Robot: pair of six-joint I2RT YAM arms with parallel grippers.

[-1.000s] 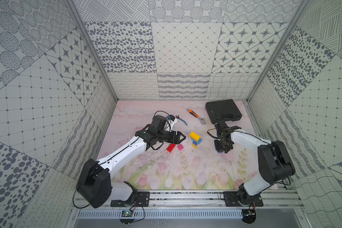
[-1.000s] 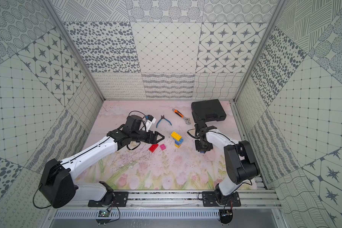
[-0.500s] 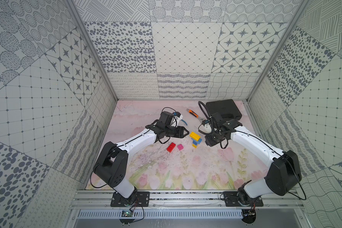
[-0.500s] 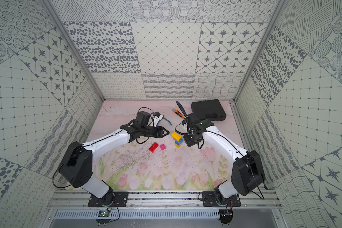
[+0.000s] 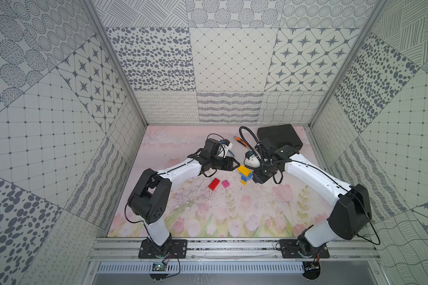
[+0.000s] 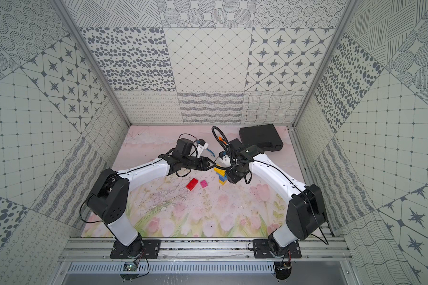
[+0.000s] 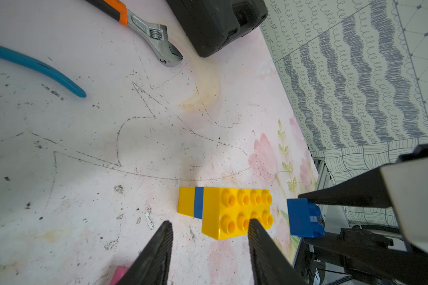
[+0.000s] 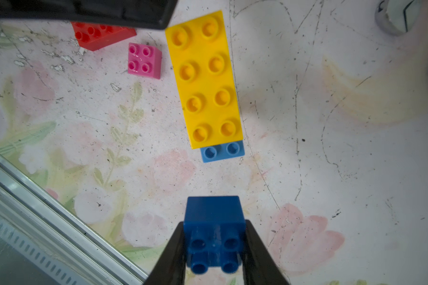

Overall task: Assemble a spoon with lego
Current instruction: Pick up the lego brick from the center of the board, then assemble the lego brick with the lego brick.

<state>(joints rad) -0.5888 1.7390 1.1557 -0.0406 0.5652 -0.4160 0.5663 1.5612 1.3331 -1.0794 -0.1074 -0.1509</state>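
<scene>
The part-built spoon lies mid-table: an oblong yellow brick on top, with a light blue brick peeping out under one end and blue and yellow layers below. My right gripper is shut on a dark blue square brick, which hangs just off the light blue end. My left gripper is open at the yellow brick's other end with nothing between its fingers. A red brick and a pink brick lie loose beside the stack.
An orange-handled wrench and blue-handled pliers lie behind the left gripper. A black case stands at the back right corner. The metal rail runs along the table's front edge.
Both arms have swung in toward the yellow stack. The left jaws have narrowed. The right gripper has carried the dark blue brick from the right to the stack's side.
</scene>
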